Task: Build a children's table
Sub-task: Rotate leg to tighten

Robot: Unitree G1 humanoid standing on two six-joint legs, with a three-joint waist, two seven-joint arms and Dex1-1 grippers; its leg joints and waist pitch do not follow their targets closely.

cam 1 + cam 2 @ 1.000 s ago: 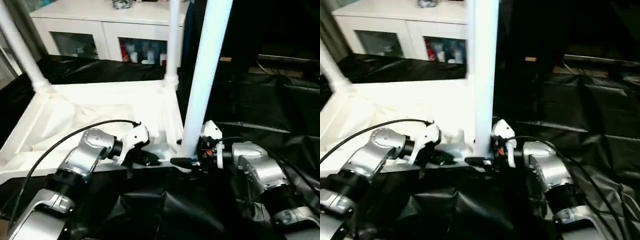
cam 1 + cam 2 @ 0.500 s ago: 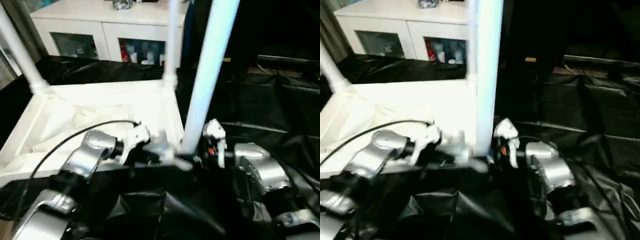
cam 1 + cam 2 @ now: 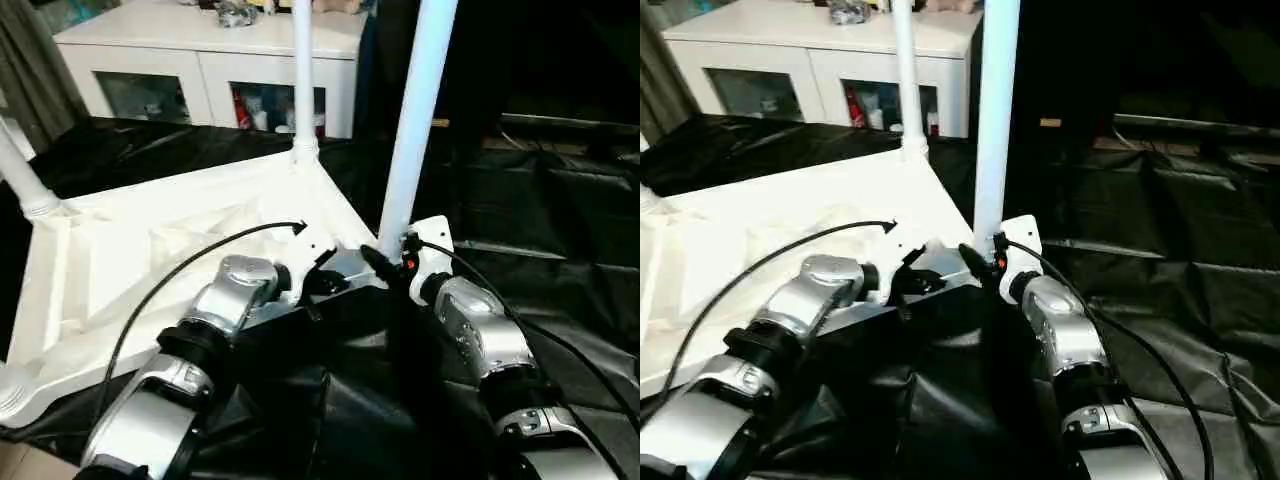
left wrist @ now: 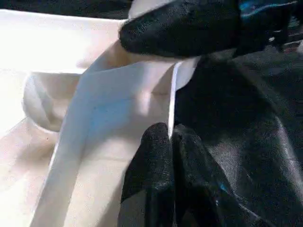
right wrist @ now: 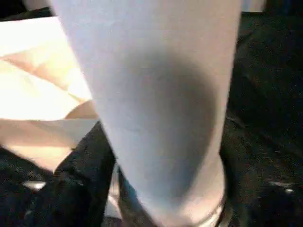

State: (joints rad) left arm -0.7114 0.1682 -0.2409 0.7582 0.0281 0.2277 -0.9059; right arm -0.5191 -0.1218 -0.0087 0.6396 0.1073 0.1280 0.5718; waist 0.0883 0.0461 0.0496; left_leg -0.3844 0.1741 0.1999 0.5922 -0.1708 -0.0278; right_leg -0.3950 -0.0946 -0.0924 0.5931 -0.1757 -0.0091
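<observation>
The children's table is lying upside down on black sheeting, just in front of a white glass-door cabinet, with legs sticking up from its corners. The left gripper is clenched right at the table's near rim, fingers pressed together with the rim edge at their tips. Over at the table's near right corner, the right gripper is wrapped around the base of the leg standing there, grasping it.
</observation>
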